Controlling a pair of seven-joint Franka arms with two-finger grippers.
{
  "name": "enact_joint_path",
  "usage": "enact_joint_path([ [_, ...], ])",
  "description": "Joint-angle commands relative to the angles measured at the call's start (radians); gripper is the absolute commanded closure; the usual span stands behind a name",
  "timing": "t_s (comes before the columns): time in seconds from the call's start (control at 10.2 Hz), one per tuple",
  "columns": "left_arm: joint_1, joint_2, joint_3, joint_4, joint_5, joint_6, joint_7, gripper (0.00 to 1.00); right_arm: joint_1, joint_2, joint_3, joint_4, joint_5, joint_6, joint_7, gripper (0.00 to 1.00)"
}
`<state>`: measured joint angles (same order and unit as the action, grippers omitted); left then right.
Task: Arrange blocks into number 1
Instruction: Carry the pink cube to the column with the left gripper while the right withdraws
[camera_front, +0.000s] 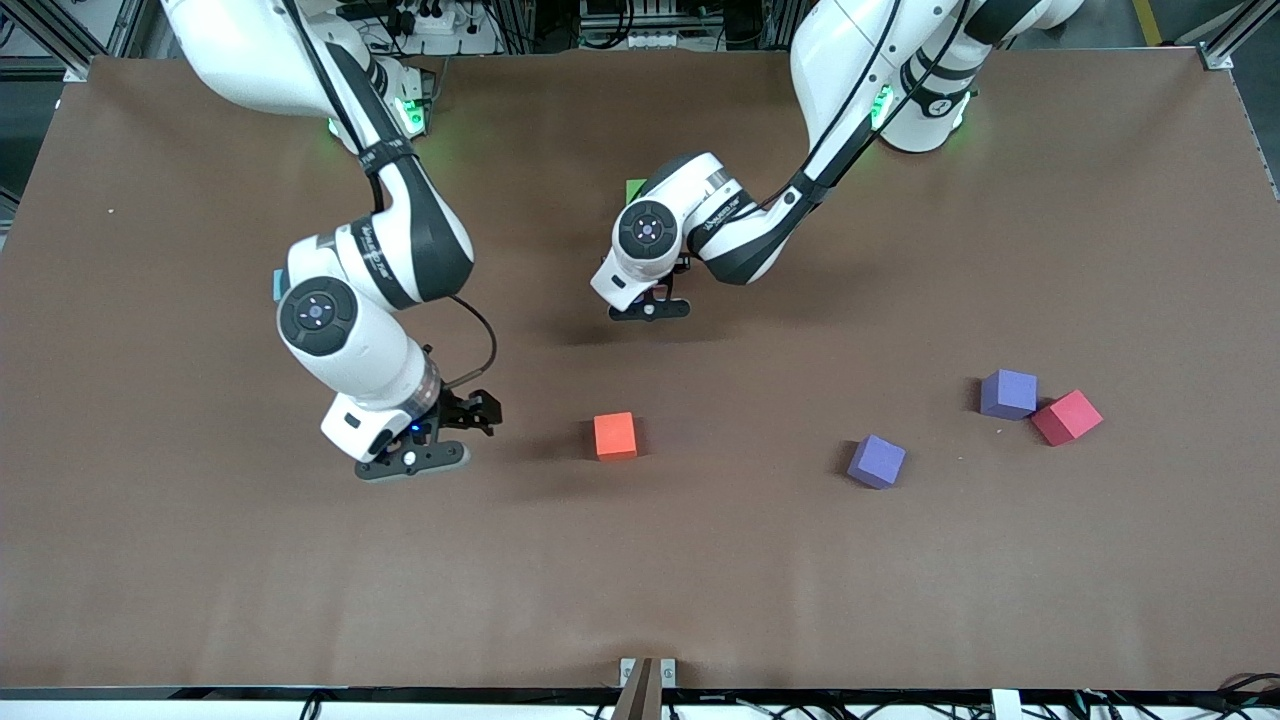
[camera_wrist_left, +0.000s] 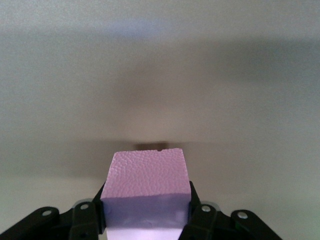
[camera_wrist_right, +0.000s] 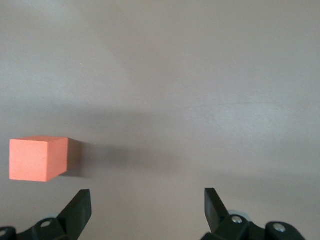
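Presently our left tool (camera_wrist_left: 145, 220) clamps a pink block (camera_wrist_left: 147, 182) above the counter (camera_front: 700, 580), our right tool (camera_wrist_right: 145, 205) gapes beside the orange block (camera_front: 615, 435); soft foam could slip crooked on release.

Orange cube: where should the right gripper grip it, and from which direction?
Come straight down on the orange cube, fingers on two opposite flat side faces. It sits flat and alone, every side free. The open right gripper hangs beside it, toward the right arm's end.
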<state>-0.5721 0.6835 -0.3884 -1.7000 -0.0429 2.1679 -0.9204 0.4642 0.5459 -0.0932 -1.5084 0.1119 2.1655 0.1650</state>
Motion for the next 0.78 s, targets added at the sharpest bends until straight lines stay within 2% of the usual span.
enact_joint_path([
  [0.0,0.031,-0.036,-0.033,-0.066,0.037,0.056,-0.014,1.0,0.001,0.042,0.003,0.045,0.066,0.014,-0.01,0.0],
  [0.69,0.031,-0.035,-0.081,-0.113,0.103,0.087,-0.015,1.0,0.02,0.058,0.003,0.045,0.069,0.047,-0.005,0.0],
])
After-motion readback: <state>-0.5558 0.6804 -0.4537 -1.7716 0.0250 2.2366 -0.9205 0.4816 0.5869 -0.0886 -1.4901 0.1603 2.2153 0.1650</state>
